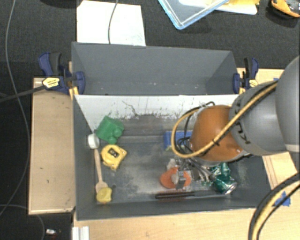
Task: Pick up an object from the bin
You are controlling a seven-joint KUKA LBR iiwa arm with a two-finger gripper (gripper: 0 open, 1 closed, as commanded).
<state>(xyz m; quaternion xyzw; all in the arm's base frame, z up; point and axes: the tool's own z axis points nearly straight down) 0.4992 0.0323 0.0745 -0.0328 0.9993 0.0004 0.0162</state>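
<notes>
1. Jaws: one cannot tell if they are open or closed.
2. Gripper (183, 177) is low in the front right of the bin (140, 168), at an orange disc (167, 178), with a green wrapper (223, 180) beside it.
3. Nothing seems lifted yet; the grasp and the lift are left, it seems.

Surroundings: a black floor (28, 28), with a white sheet (129, 23) crossed by a thin dark cable (109, 28) and a clear bluish plastic tray (192, 14) farther back.

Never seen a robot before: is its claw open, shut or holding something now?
Claw: cannot be told; it is low beside a round orange thing at the bin's near side.
</notes>
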